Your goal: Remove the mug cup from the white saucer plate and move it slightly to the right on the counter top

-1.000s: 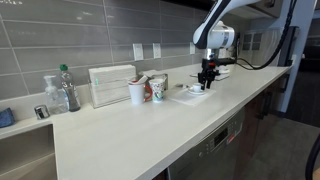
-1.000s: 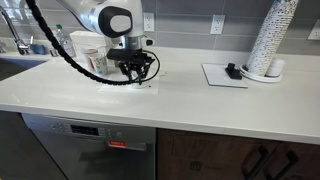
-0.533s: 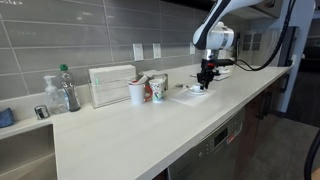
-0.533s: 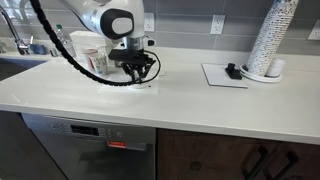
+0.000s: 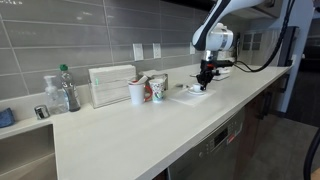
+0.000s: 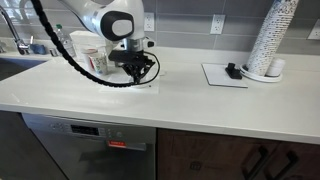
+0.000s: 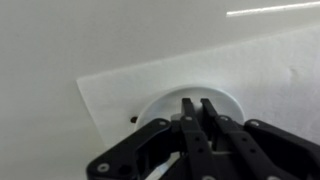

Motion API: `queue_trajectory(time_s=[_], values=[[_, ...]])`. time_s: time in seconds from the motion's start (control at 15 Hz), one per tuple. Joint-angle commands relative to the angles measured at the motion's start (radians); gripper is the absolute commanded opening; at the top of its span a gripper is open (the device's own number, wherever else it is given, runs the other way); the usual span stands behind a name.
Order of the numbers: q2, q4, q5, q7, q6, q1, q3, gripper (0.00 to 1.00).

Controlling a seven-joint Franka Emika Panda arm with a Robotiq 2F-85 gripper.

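The cream counter top (image 5: 130, 135) carries a row along its far edge: a bottle (image 5: 66, 88) at left, a white box (image 5: 111, 85), then a white cup (image 5: 136, 93) and a patterned cup (image 5: 158, 90) side by side. A white mat (image 7: 260, 70) lies flat farther right, and another mat (image 6: 225, 76) beyond it.

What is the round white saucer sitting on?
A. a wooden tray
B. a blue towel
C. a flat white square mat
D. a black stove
C: in the wrist view the white saucer plate lies on a flat white square mat, whose corner shows against the counter top.
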Motion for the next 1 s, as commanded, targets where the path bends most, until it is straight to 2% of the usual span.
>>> queue_trajectory(time_s=[0.0,0.33,0.6,0.93], values=[[-0.005,-0.003,0.025,-0.011,0.008,-0.019,0.014,0.02],[-0.064,-0.014,0.047,-0.018,-0.004,-0.028,0.016,0.03],[-0.063,0.041,0.054,0.010,-0.031,-0.034,-0.006,0.03],[-0.005,0.146,0.042,0.076,-0.098,-0.048,-0.037,0.03]])
